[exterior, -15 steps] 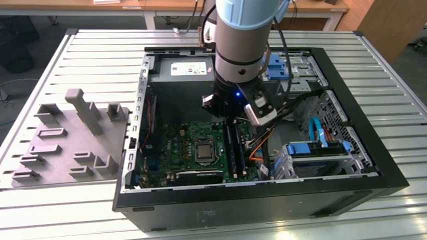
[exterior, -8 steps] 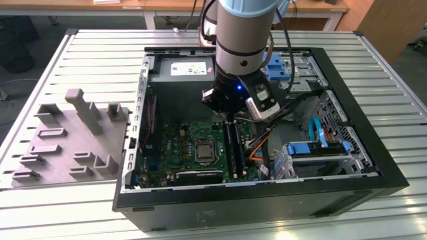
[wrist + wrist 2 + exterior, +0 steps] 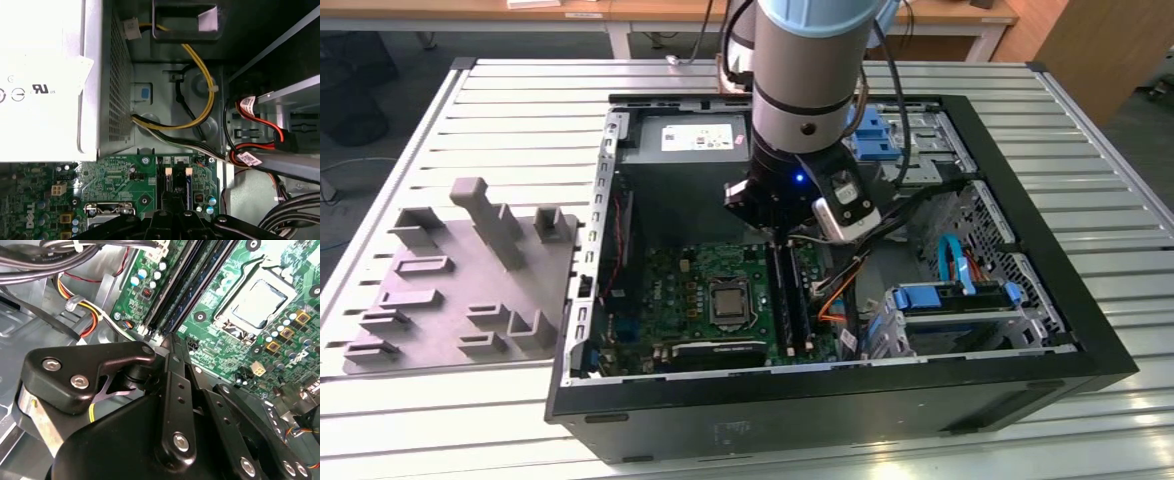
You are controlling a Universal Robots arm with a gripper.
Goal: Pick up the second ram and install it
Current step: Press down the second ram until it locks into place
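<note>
In the exterior view my gripper [image 3: 778, 240] is down inside the open computer case [image 3: 587, 330], at the far end of the long black memory slots [image 3: 782, 300] on the green motherboard [image 3: 674, 285]. In both wrist views its black fingers come together at the tip [image 3: 168, 340] [image 3: 172, 212], right over the slot ends [image 3: 150, 330]. It looks shut. A thin blue-edged stick [image 3: 189, 186] stands in one slot. The slot under my fingertips is covered, so the second ram is hidden there and I cannot tell it from the slots.
A grey plastic holder block [image 3: 454, 280] lies on the slatted table at the exterior view's left. Inside the case are the processor socket [image 3: 726, 303], a power supply [image 3: 700, 140], yellow and red cables [image 3: 200, 110] and a blue drive cage [image 3: 961, 300] beside the slots.
</note>
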